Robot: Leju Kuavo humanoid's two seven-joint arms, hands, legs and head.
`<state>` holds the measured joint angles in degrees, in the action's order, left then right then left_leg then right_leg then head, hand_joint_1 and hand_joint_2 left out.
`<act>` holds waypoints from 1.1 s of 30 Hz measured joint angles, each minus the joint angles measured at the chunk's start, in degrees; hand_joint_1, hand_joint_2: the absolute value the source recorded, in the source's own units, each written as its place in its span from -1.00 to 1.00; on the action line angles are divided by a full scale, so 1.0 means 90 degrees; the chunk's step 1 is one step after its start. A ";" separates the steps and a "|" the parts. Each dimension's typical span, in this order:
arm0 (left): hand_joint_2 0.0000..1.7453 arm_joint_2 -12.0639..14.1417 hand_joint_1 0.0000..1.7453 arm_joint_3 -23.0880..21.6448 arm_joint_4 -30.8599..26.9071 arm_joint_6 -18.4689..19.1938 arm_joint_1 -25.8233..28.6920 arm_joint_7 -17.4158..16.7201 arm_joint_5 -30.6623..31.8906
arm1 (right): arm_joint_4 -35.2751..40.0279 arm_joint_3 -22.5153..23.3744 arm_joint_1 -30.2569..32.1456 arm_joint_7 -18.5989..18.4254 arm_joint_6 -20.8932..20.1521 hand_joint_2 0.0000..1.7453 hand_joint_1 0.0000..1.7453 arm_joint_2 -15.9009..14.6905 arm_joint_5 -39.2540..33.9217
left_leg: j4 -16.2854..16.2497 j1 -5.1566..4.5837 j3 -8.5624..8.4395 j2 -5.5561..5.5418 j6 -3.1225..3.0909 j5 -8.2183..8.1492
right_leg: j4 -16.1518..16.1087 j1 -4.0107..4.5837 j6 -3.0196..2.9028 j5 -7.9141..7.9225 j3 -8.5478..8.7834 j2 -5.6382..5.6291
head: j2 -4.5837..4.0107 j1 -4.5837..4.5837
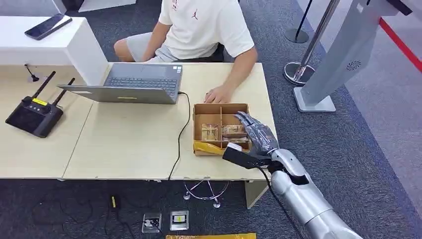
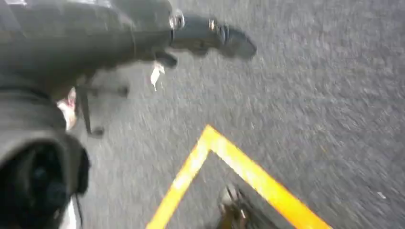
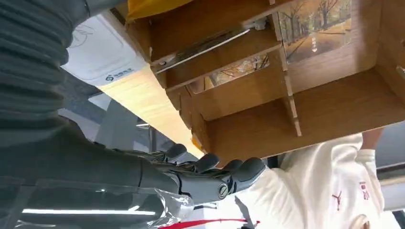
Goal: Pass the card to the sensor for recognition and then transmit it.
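A brown cardboard box (image 1: pixel 200 110) with dividers stands near the table's right edge. Cards printed with autumn trees (image 1: pixel 210 132) lie in its compartments; up close one card (image 3: pixel 317 28) lies flat and another (image 3: pixel 205 45) stands on edge. My right hand (image 1: pixel 254 132) hovers over the box's right side, fingers (image 3: pixel 224 174) stretched out and holding nothing. A white flat device with a printed logo (image 3: pixel 102 57) lies on the table beside the box. My left hand (image 2: pixel 200 36) hangs over grey carpet, blurred, with nothing in it.
A person in a white T-shirt sits across the table, one hand (image 1: pixel 217 94) resting by the box's far edge. A laptop (image 1: pixel 142 82), its cable (image 1: pixel 181 134), a black antenna device (image 1: pixel 34 115) and a phone (image 1: pixel 48 26) are there. Yellow tape (image 2: pixel 248 176) marks the floor.
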<state>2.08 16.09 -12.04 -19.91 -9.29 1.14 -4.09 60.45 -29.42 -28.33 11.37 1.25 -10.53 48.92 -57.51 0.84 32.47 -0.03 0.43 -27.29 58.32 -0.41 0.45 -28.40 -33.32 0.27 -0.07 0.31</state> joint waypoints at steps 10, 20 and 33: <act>-1.00 -0.0019 -1.00 0.0594 0.0007 0.0022 0.0012 0.0124 0.0531 | -0.0386 -0.0078 -0.0075 0.0000 0.0177 1.00 -1.00 0.0146 0.0003 | 0.0000 0.0003 -0.0003 0.0007 0.0002 0.0001 | 0.0002 0.0003 0.0000 0.0000 0.0000 -0.0006 | 0.0000 0.0002; -1.00 0.0066 -1.00 0.0619 0.0010 0.0122 0.0033 0.0224 0.1030 | -0.0622 -0.0080 -0.0157 0.0005 0.0243 1.00 -1.00 0.0187 0.0058 | 0.0000 0.0001 -0.0003 0.0007 0.0002 0.0002 | 0.0002 0.0002 0.0000 0.0000 0.0000 -0.0007 | 0.0000 0.0000; -1.00 0.0204 -1.00 0.0548 0.0019 0.0274 0.0048 0.0335 0.1642 | -0.0850 -0.0083 -0.0213 0.0005 0.0219 1.00 0.80 0.0211 0.0073 | 0.0000 0.0002 -0.0004 0.0007 0.0002 0.0002 | 0.0002 0.0002 0.0000 0.0000 0.0000 -0.0008 | 0.0000 0.0002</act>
<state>3.91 21.03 -11.87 -17.44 -8.86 4.15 10.69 52.81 -30.16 -30.25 11.41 3.21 -8.63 49.57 -57.52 0.85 32.44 0.04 0.44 -27.27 58.34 -0.39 0.45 -28.40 -33.33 0.20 -0.07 0.33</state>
